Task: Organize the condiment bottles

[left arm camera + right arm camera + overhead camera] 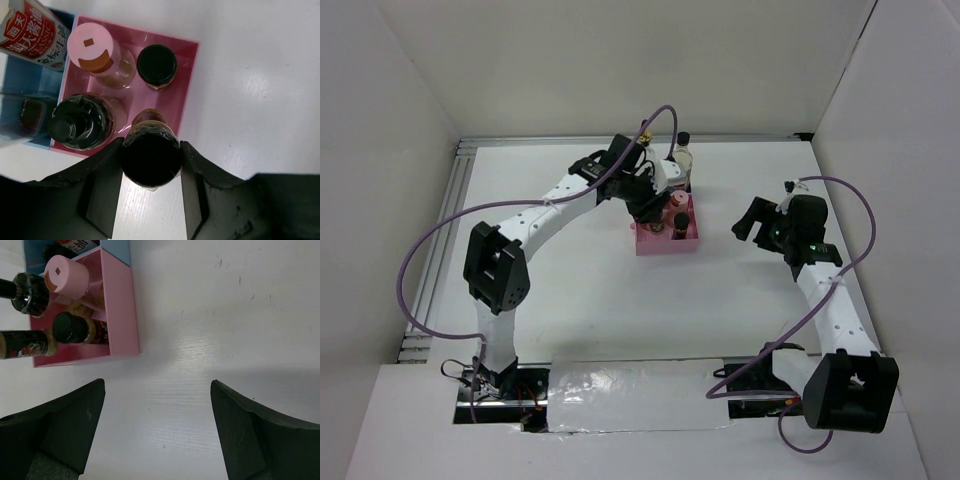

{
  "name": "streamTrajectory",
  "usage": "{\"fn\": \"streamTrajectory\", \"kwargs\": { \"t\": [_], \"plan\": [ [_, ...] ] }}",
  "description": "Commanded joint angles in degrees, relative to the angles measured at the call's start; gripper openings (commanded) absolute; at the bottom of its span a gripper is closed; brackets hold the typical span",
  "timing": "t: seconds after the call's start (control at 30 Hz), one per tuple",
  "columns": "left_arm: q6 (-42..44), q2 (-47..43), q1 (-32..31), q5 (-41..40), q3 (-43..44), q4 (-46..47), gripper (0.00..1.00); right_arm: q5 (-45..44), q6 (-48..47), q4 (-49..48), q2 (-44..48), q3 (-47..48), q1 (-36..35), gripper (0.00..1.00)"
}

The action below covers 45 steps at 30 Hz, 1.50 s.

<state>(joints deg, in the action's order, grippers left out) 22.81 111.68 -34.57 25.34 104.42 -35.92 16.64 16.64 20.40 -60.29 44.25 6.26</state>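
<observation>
from above, your left arm reached over the pink tray (667, 243), likely to gather the jars in one spot; the right pincer (752, 222) hung to the tray's right. at the left wrist, the left pincer (151, 150) clamped a round dark-lidded spice jar (150, 162) at the tray's near edge, a glossy pink-capped jar (92, 44) deeper inside. at the right wrist, matte black jaws gaped over smooth white bench (200, 340).
</observation>
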Motion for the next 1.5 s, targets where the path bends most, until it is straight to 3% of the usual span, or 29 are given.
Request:
{"fn": "streamTrajectory", "kwargs": {
  "t": [0.0,0.3,0.43,0.53,0.67,0.73,0.83,1.1,1.3,1.47],
  "plan": [
    [2.5,0.12,-0.06,-1.87,-0.44,4.36,0.0,-1.18,-0.47,0.6,1.67,1.02,-0.2,0.92],
    [2.51,0.38,0.03,-0.91,-9.41,9.99,0.0,-1.17,-0.56,-0.01,0.53,1.8,-0.29,0.92],
    [1.36,1.7,0.11,-1.52,-9.85,10.61,0.05,-1.35,-0.74,0.25,0.26,2.24,-0.37,0.93],
    [0.84,1.96,0.2,-1.17,-10.2,11.4,0.15,-1.35,-1.0,0.25,0.26,2.33,-0.37,0.93],
    [0.4,2.4,0.2,-0.47,-10.73,11.58,0.42,-1.61,-1.09,0.34,0.53,1.98,-0.37,0.94],
    [0.13,2.75,0.2,-0.47,-10.64,11.4,0.49,-1.7,-1.0,0.43,0.61,1.98,-0.37,0.95],
    [0.13,2.84,0.2,-0.47,-10.73,11.31,0.73,-1.88,-1.18,0.51,0.61,2.24,-0.37,0.98],
    [-1.1,2.67,0.29,-0.29,-8.45,10.0,0.99,-1.79,-1.26,0.34,0.09,3.03,-0.37,1.0],
    [-6.8,-1.36,0.2,-0.74,5.5,2.8,0.99,-2.14,-0.74,0.17,-1.23,4.44,-0.37,1.0],
    [-8.21,-10.24,0.81,-1.0,7.63,-1.15,0.99,-4.95,1.9,-1.59,-5.0,7.33,-0.2,1.0]
  ]
}}
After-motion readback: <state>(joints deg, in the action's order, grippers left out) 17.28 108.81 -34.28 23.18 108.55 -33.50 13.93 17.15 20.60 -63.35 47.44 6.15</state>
